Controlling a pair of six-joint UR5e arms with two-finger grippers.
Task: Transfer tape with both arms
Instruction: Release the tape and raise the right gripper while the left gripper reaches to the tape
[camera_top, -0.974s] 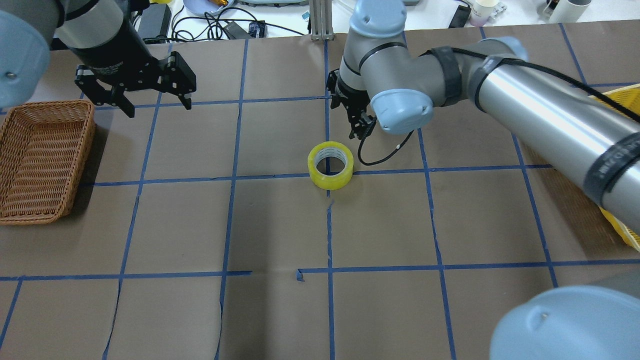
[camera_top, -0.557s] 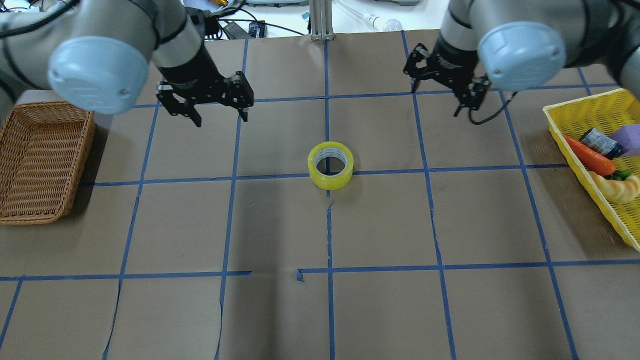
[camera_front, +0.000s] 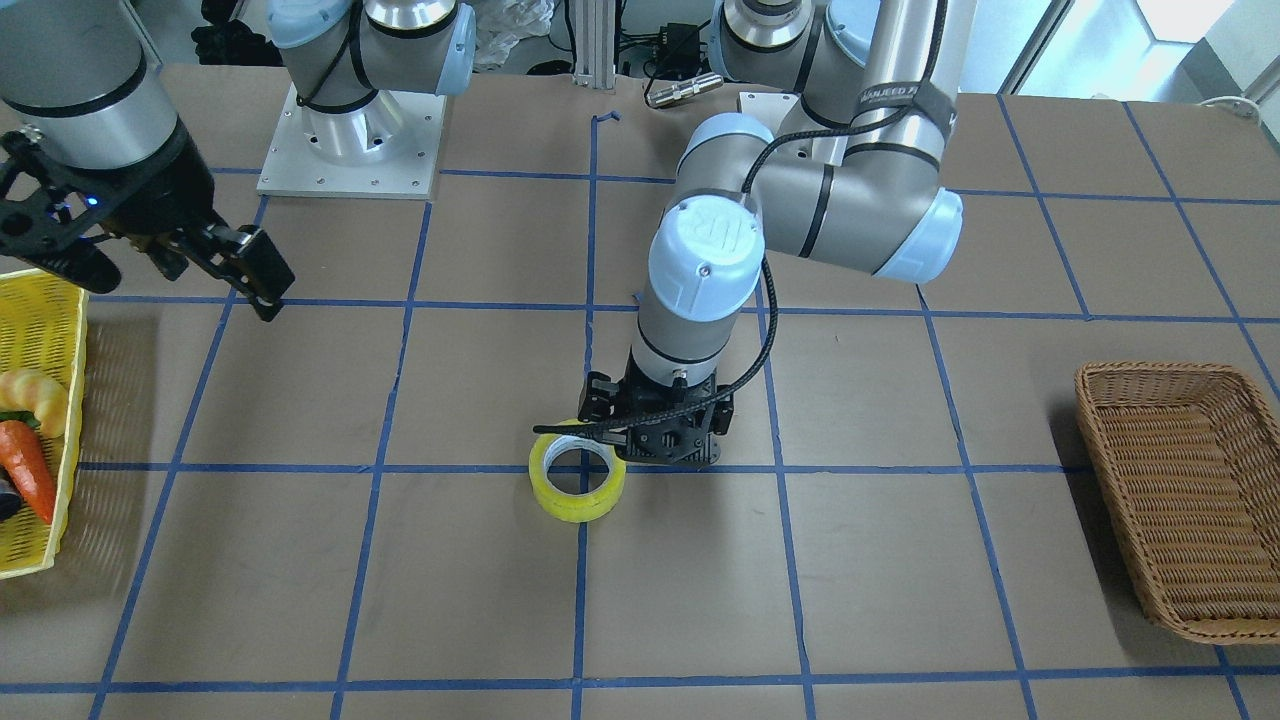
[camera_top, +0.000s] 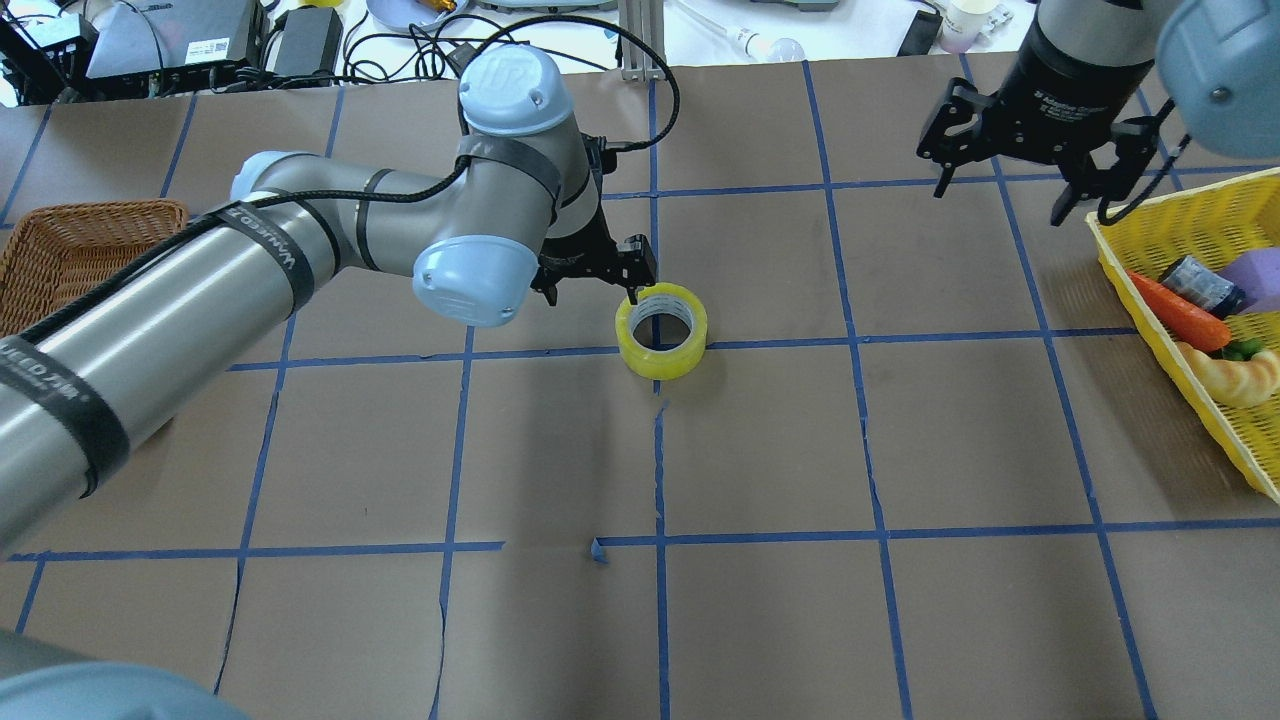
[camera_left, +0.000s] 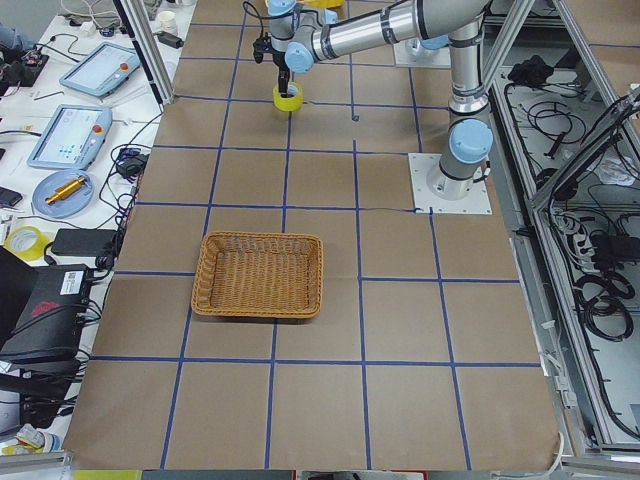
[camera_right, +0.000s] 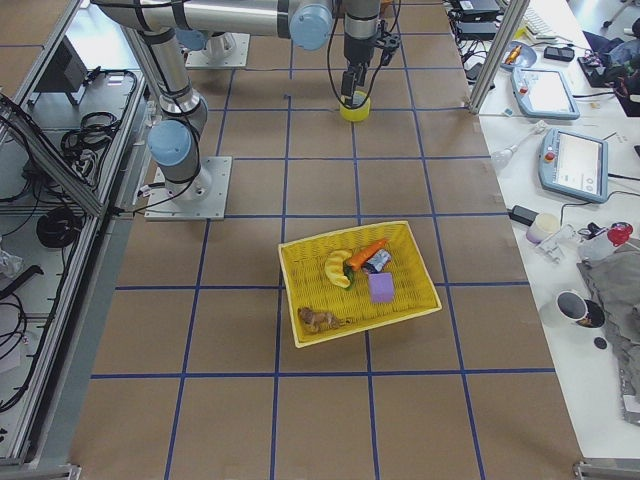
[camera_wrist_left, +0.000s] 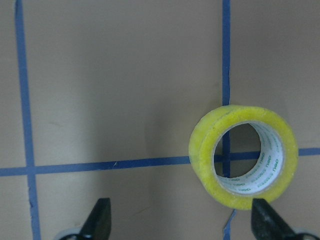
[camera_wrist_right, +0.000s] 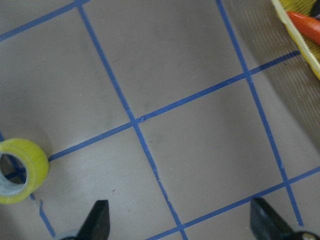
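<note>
The yellow tape roll (camera_top: 661, 331) lies flat on the brown table at a crossing of blue grid lines, and also shows in the front view (camera_front: 578, 478). My left gripper (camera_top: 592, 285) is open and low, just to the far-left of the roll, with its fingers still above the roll's height. In the left wrist view the tape (camera_wrist_left: 243, 156) sits just ahead of the right fingertip (camera_wrist_left: 265, 222), off-centre between the wide jaws. My right gripper (camera_top: 1000, 195) is open and empty, raised at the far right; its wrist view shows the tape (camera_wrist_right: 20, 170) far to the left.
A wicker basket (camera_top: 60, 250) stands at the left edge. A yellow basket (camera_top: 1150, 290) at the right edge holds a carrot (camera_top: 1180, 308), a purple block and other items. Cables and devices lie beyond the table's far edge.
My left arm has swung right and down toward the tape. My right gripper, which was beside the tape one second ago, has pulled back to the far right near the yellow basket. The tape has not moved.
</note>
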